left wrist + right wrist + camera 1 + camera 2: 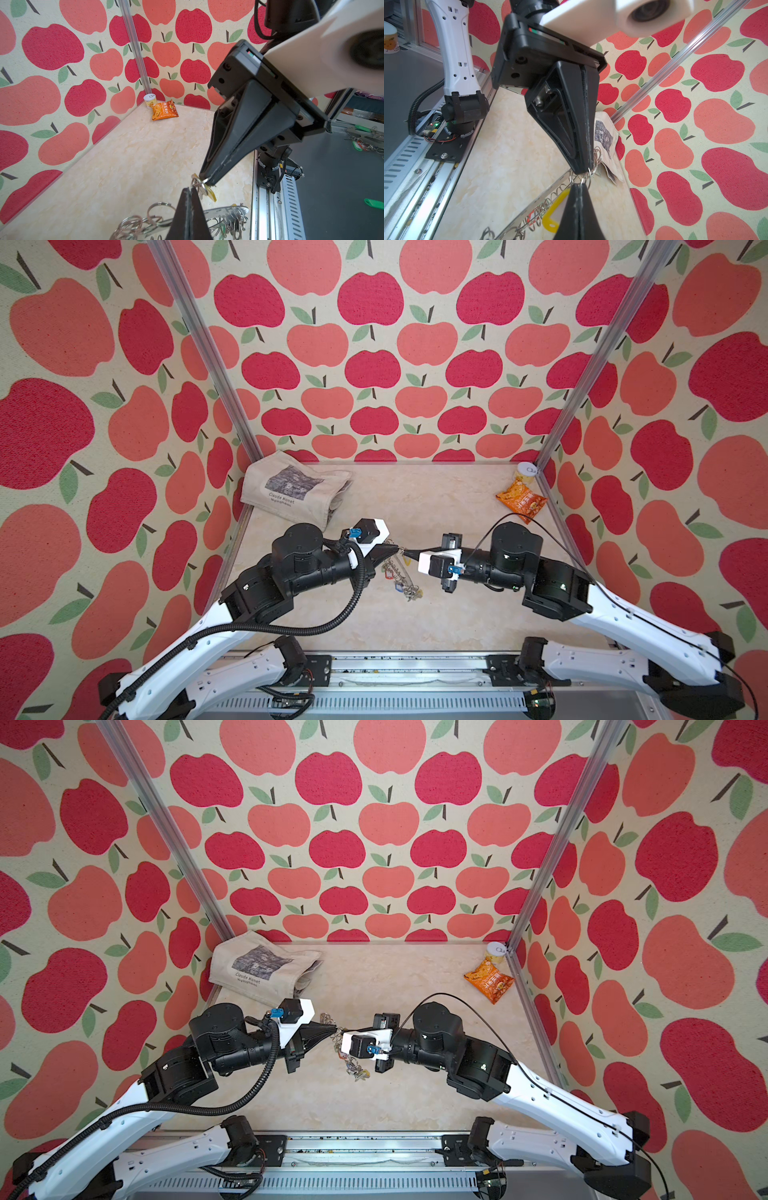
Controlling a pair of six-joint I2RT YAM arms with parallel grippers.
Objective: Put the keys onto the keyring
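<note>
Tote bag [291,489] far-left, snack packet [521,499] far-right, keyring [224,210] centre; table [374,626] front open.

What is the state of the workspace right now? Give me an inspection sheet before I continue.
Surface: beige marbled tabletop, no damage seen.
Job's things: keyring held up at one end, tilted; yellow-tagged key at the raised end; more keys hang lower down.
Clutter: printed cloth bag, orange snack packet and small can in the far corners.
Grippers: left gripper shut on the keyring's rim; right gripper shut on the yellow-tagged key's ring; tips almost meet.
Cables: corrugated hose on the left arm, thin cable over the right.
Surroundings: apple-print walls, metal posts.
</note>
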